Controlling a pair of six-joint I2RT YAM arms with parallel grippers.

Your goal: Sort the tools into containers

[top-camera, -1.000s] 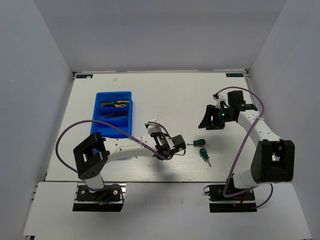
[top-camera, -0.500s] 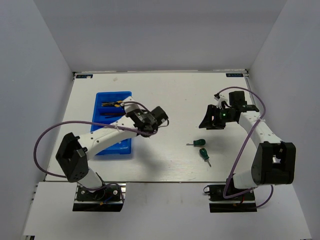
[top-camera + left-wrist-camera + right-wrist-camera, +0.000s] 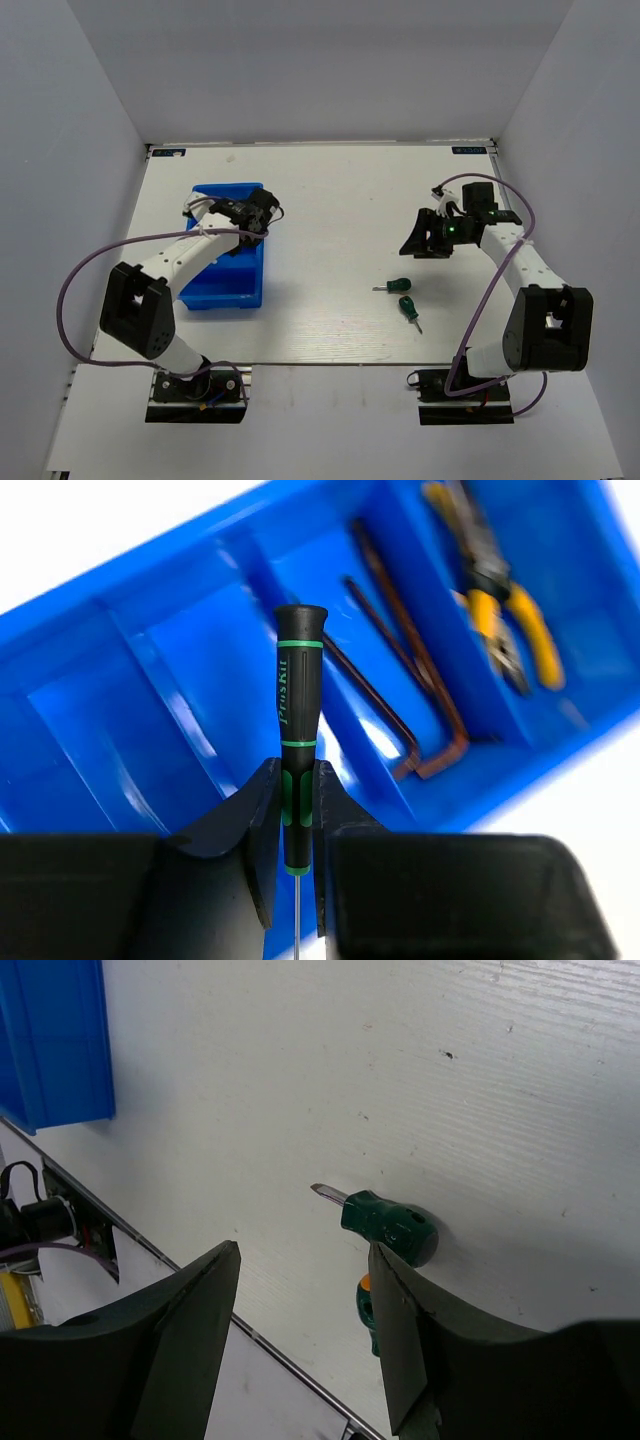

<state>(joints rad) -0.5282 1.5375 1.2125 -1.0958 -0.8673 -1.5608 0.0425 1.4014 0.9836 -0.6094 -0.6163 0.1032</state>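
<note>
From my remote seat, I see the left gripper (image 3: 292, 780) clamped nearly shut on the thin black-handled screwdriver (image 3: 299, 705). Its two dark fingers pinch the lower handle, so the handle's capped end sticks out toward 12 o'clock in the wrist view and the fine shaft runs back toward 6 o'clock between the jaws. The tool hangs above the blue tray (image 3: 215, 288), which sits at about 9 o'clock on the table (image 3: 330, 190) in the overhead view. Through the wrist camera, the handle lines up over an empty compartment. The hex keys (image 3: 407, 630) lie in the next compartment toward 2 o'clock, and the yellow-handled pliers (image 3: 490, 600) are in the one beyond. The right gripper (image 3: 303, 1255) is partly open with nothing between its fingers, hovering above bare tabletop. One stubby green-handled screwdriver (image 3: 390, 1225) lies flat on the table just beside its right finger, at about 2 o'clock from the gap. The second stubby screwdriver (image 3: 367, 1310) shows partly behind that finger, toward 5 o'clock.
</note>
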